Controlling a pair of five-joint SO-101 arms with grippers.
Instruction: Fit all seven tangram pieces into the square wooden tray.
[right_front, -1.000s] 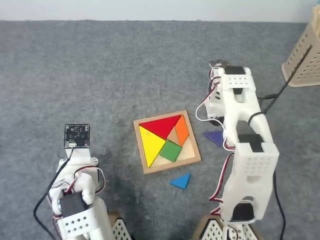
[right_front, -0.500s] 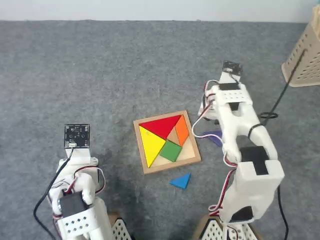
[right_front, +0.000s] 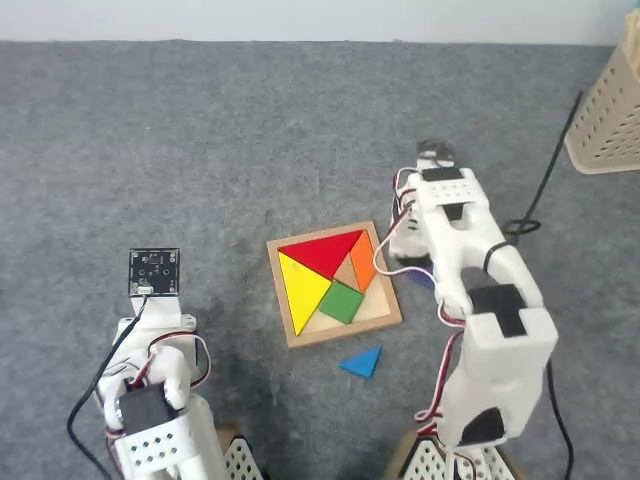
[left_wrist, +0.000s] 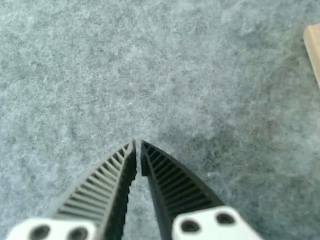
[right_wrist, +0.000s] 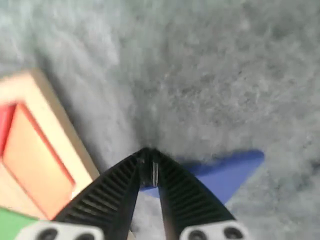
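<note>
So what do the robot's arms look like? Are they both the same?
Pretty much. The left arm and the right arm are both chunky white plastic with black motor blocks, plates dotted with little holes, and red, white and black wires looping along them. The left gripper and the right gripper have black, ridged, pointed fingers on white mounts.

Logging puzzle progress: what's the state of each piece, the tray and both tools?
Wooden tray: partly filled.
Red triangle: in tray.
Yellow triangle: in tray.
Orange parallelogram: in tray.
Green square: in tray.
Blue triangle: outside, on carpet.
Purple piece: outside, at right tool's tip.
Left tool: shut.
Right tool: shut.
</note>
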